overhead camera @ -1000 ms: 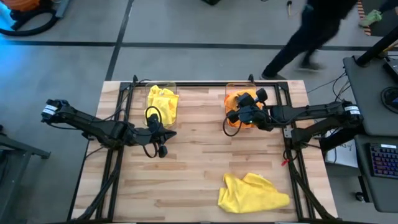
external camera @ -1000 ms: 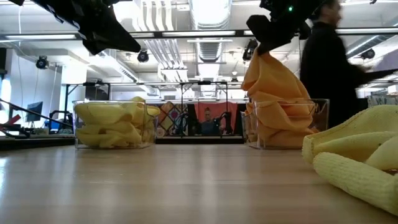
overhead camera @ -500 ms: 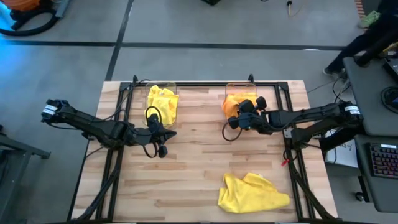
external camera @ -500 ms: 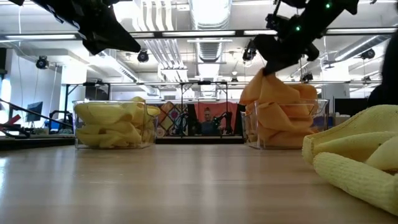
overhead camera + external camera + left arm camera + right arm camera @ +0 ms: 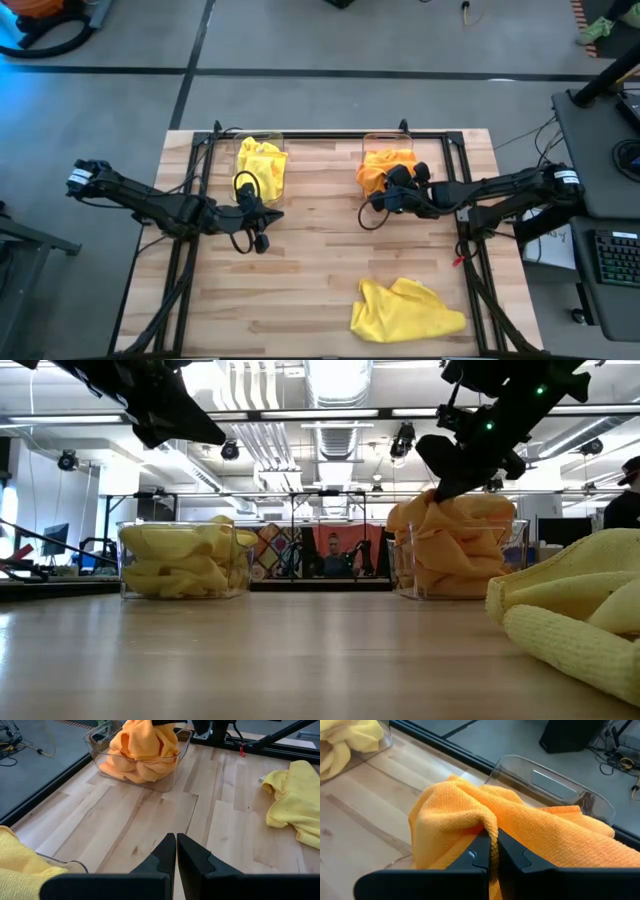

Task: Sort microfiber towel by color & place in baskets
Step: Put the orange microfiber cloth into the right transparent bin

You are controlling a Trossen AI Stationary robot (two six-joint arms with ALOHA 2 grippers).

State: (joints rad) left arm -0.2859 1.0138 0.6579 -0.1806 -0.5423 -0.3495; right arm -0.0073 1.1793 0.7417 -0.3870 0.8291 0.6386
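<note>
Wooden tabletop, lab floor around it, nobody at the table.

Orange towel is the active item: right gripper is clamped on a fold of it, directly over the right-hand basket at the far edge. Most of the cloth is already bunched inside on top of other orange cloth; the pinched fold still stands above the rim. In the low view the bin looks heaped with orange. Judgement: placement nearly done, what's left is letting go and clearing out.

Left-hand basket holds yellow cloth only, well filled. So both bins are colour-consistent as far as visible.

Remaining: one yellow towel, crumpled, on the near right part of the table, well apart from both bins. It belongs in the left bin, diagonally across. No other loose cloth seen on the surface.

Left gripper has its fingers pressed together, holding nothing, parked just beside the yellow bin on the near side, waiting.

Estimate: one towel left after this drop.
</note>
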